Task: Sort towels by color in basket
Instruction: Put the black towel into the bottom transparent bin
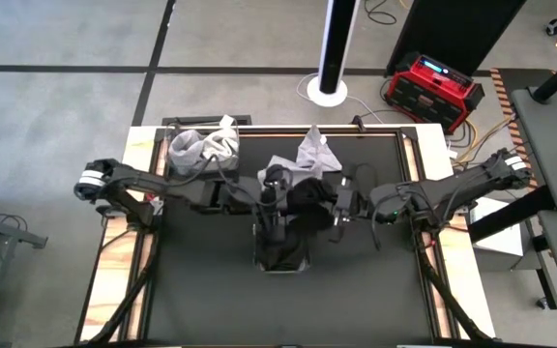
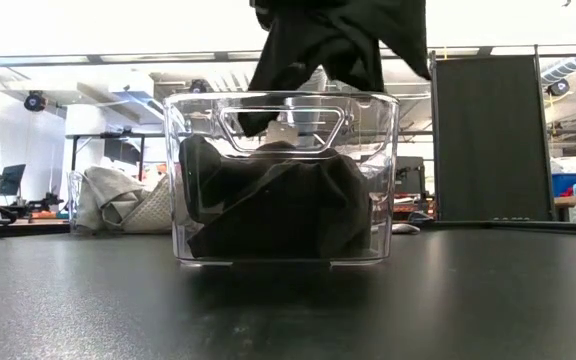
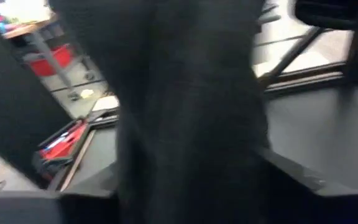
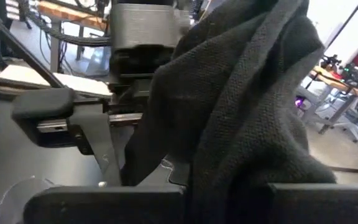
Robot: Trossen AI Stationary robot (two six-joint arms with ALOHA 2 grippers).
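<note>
A black towel (image 2: 338, 40) hangs over a clear basket (image 2: 183, 180) at the table's middle. Its lower end (image 2: 263, 115) dips just below the basket's rim. More black towels (image 2: 268, 210) lie inside the basket. My right gripper (image 1: 337, 201) is shut on the hanging towel. My left gripper (image 1: 277, 184) faces it from the other side. In the right wrist view it stands open: one finger (image 4: 42, 104) is clear of the cloth and the other is hidden behind it. The left wrist view shows the black towel (image 3: 191, 112), blurred. My right gripper pinches a bunched upper part of the black towel (image 4: 229, 168) between its two fingers, several layers thick. It comes in about level from the table's right side. The towel hangs slack below the hold, clear of the table, with its lower end inside the basket's top.
Light grey towels (image 1: 201, 147) sit piled at the table's far left, also in the low view (image 2: 118, 200). Another light grey towel (image 1: 312, 153) lies at the far middle. Bare black tabletop (image 1: 375, 280) surrounds the basket on the near side.
</note>
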